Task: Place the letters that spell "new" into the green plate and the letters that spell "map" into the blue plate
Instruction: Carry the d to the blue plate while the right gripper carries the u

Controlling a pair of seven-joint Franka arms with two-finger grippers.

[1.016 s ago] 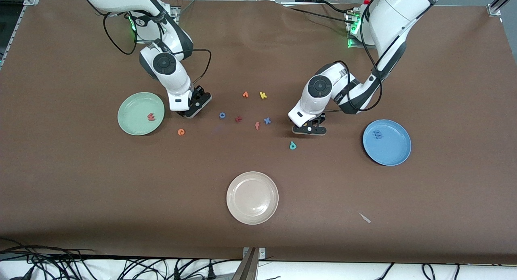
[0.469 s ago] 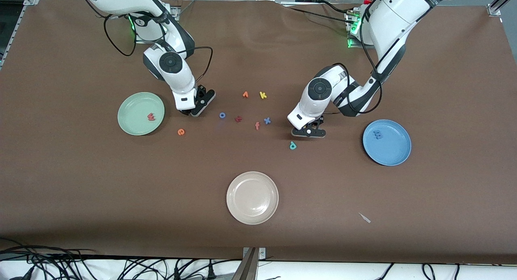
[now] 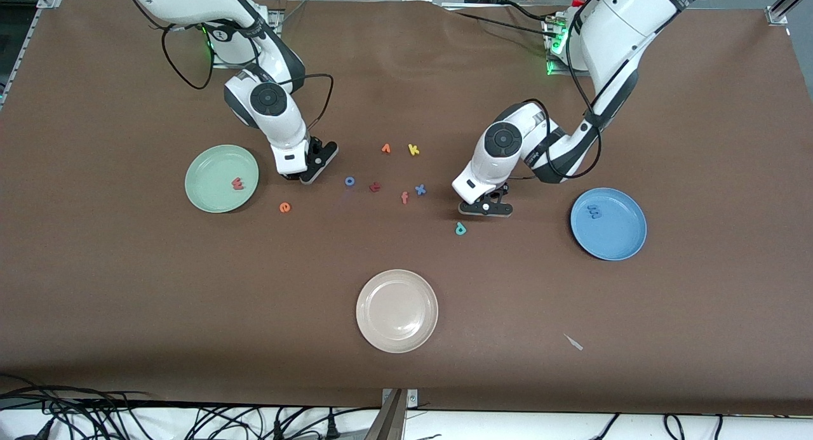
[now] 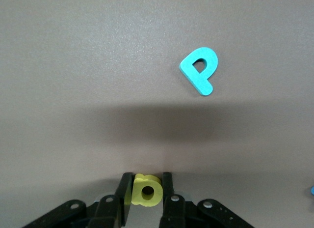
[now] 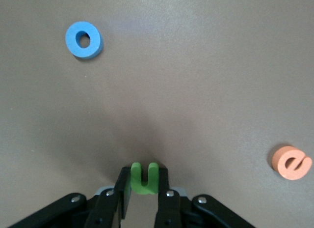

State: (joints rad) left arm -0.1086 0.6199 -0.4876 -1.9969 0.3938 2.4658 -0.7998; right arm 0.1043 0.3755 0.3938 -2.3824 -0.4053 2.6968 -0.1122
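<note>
Low at the table, my left gripper (image 3: pixel 486 207) (image 4: pixel 147 177) is shut on the yellow a (image 4: pixel 146 191). The teal p (image 3: pixel 460 228) (image 4: pixel 199 70) lies flat close by. A blue m (image 3: pixel 594 211) rests in the blue plate (image 3: pixel 619 238) at the left arm's end. My right gripper (image 3: pixel 305 174) (image 5: pixel 144 170) is also down at the table, shut on the green n (image 5: pixel 144 179), beside the green plate (image 3: pixel 209 195). That plate holds the salmon-pink w (image 3: pixel 238 183). The orange-red e (image 3: pixel 285 207) (image 5: pixel 290 162) lies on the table near it.
Between the grippers lie a blue o (image 3: pixel 349 181) (image 5: pixel 83 39), a dark red letter (image 3: pixel 375 186), an orange f (image 3: pixel 404 197), a blue x (image 3: pixel 420 189), an orange letter (image 3: pixel 385 148) and a yellow k (image 3: pixel 413 149). A beige plate (image 3: pixel 397 310) sits nearer the camera.
Both grippers have closed, the left on the yellow a and the right on the green n. The right gripper shifted slightly away from the green plate.
</note>
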